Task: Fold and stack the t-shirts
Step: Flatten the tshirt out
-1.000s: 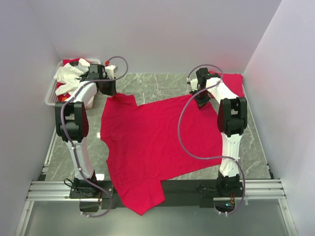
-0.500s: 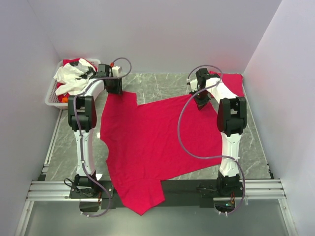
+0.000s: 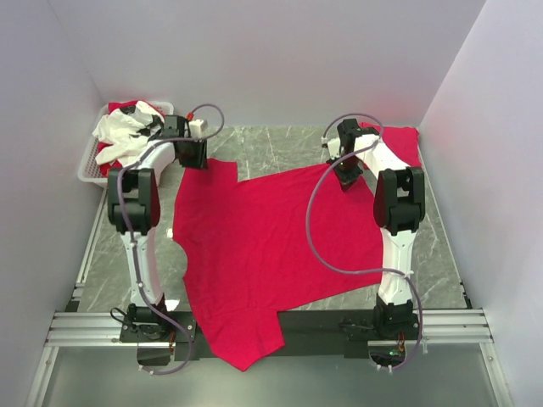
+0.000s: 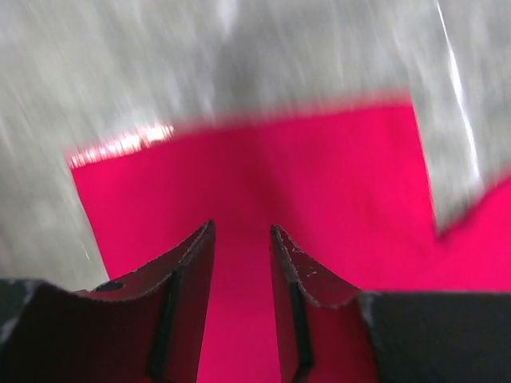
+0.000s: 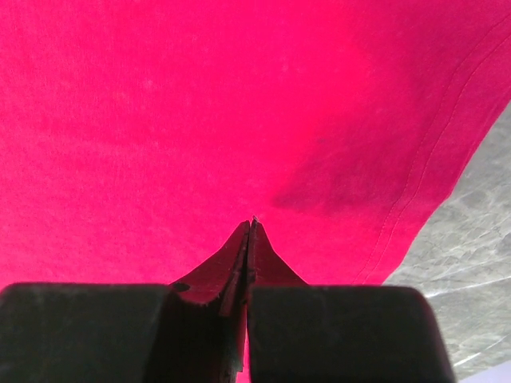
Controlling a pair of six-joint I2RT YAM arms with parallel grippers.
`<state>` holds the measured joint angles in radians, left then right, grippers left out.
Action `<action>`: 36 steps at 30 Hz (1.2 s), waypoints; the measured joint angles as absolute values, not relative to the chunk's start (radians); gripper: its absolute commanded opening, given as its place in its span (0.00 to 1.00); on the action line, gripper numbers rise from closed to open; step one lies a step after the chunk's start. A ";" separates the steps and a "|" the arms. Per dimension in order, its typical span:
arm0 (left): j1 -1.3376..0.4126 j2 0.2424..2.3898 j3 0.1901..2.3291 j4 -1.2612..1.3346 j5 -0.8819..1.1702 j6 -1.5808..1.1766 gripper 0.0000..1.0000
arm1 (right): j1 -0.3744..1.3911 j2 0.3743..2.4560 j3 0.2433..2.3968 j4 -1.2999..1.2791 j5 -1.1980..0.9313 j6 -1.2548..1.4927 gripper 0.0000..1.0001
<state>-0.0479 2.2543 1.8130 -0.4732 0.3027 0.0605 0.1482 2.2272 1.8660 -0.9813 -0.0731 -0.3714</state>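
**Red t-shirt spread flat, pincers at its far edge**

A red t-shirt is laid open across the grey tabletop. The left pincer is held slightly parted above the far-left sleeve. The right pincer is pressed closed over the far-right hem. A second red t-shirt is seen in the far-right corner.

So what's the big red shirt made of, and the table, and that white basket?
The red shirt looks like soft matte cloth: it lies limp, with a stitched hem. The table looks like grey veined stone or a printed sheet, slightly shiny. The basket seems white plastic, with slotted sides.
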 measured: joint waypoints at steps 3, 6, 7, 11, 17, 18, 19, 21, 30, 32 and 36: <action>-0.047 2.116 1.663 -0.514 0.324 0.067 0.39 | 0.148 2.218 1.852 -0.986 -0.073 -0.385 0.03; -0.047 1.989 1.555 -0.545 0.347 0.068 0.44 | 0.148 2.201 1.828 -0.992 -0.074 -0.397 0.10; -0.048 1.943 1.510 -0.543 0.348 0.066 0.44 | 0.148 2.194 1.821 -0.994 -0.074 -0.399 0.11; -0.051 1.845 1.383 -0.566 0.342 0.056 0.40 | 0.148 2.166 1.802 -1.001 -0.075 -0.410 0.13; -0.052 1.862 1.277 -0.600 0.285 0.035 0.38 | 0.148 2.110 1.723 -1.000 -0.081 -0.418 0.16; -0.052 1.872 1.277 -0.605 0.271 0.032 0.37 | 0.148 2.104 1.708 -1.002 -0.086 -0.421 0.17; -0.052 1.880 1.278 -0.604 0.260 0.031 0.37 | 0.148 2.101 1.698 -1.004 -0.092 -0.424 0.17; -0.052 1.904 1.286 -0.605 0.237 0.030 0.36 | 0.148 2.099 1.674 -1.009 -0.104 -0.429 0.17; -0.045 2.149 1.637 -0.650 0.195 0.030 0.35 | 0.148 2.125 1.665 -1.011 -0.125 -0.426 0.15; -0.042 2.223 1.751 -0.664 0.194 0.032 0.37 | 0.148 2.159 1.699 -1.009 -0.121 -0.418 0.15; -0.036 2.332 1.930 -0.662 0.193 0.042 0.43 | 0.148 2.231 1.781 -1.016 -0.107 -0.393 0.15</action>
<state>-0.0364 2.3318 1.9301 -0.6621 0.1928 0.0418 0.1482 2.2307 1.7813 -1.0161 -0.1074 -0.3931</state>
